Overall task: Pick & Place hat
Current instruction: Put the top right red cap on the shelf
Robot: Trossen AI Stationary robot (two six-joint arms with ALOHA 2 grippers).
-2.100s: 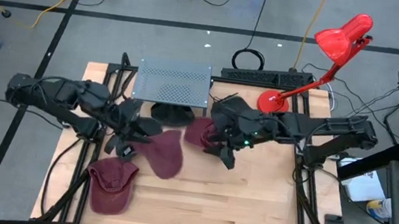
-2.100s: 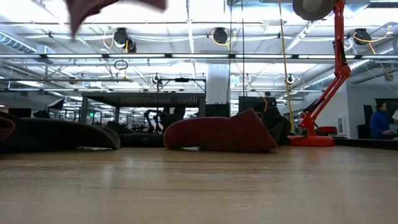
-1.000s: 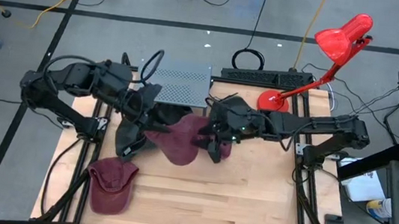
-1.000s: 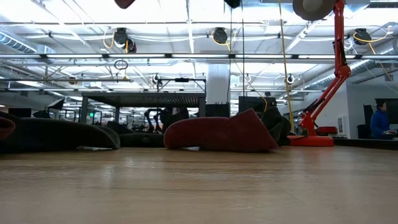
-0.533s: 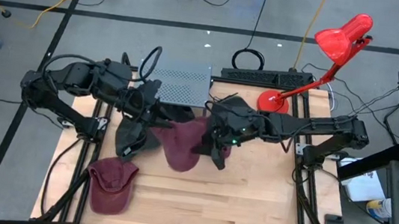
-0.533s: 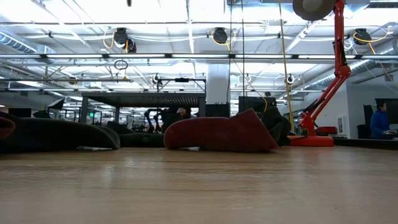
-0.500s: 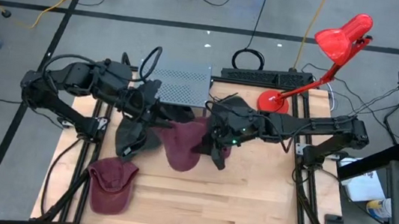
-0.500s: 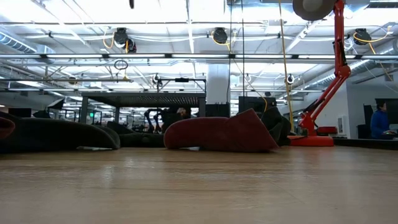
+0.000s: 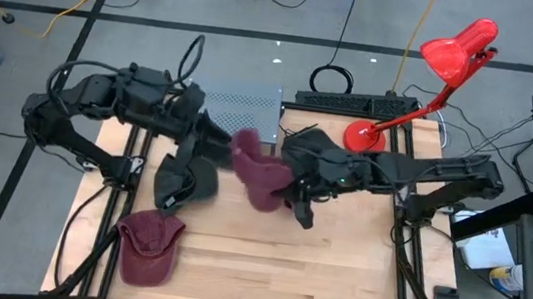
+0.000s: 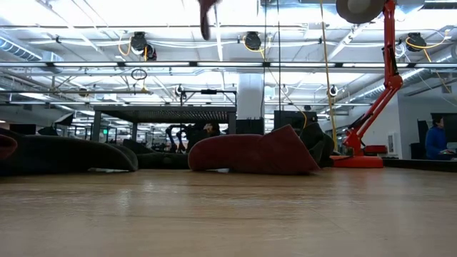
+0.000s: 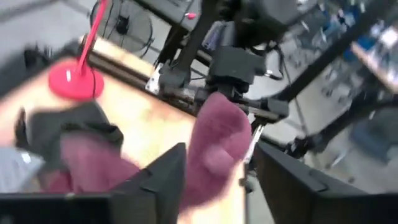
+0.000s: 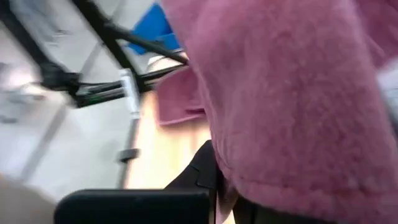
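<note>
The right gripper [image 9: 294, 187] jaws clench the soft dark-red cloth hat [image 9: 259, 174]; the left gripper [image 9: 215, 144] jaws stand released, partly hidden beside it.

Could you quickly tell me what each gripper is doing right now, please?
Left gripper: open, its fingers either side of the maroon hat.
Right gripper: shut on the maroon hat, held above the table.

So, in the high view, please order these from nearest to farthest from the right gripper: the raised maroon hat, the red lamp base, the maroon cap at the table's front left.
1. The raised maroon hat: pinched in the right gripper, at table centre.
2. The red lamp base: back right of the table.
3. The maroon cap: front left corner, flat on the table.
</note>
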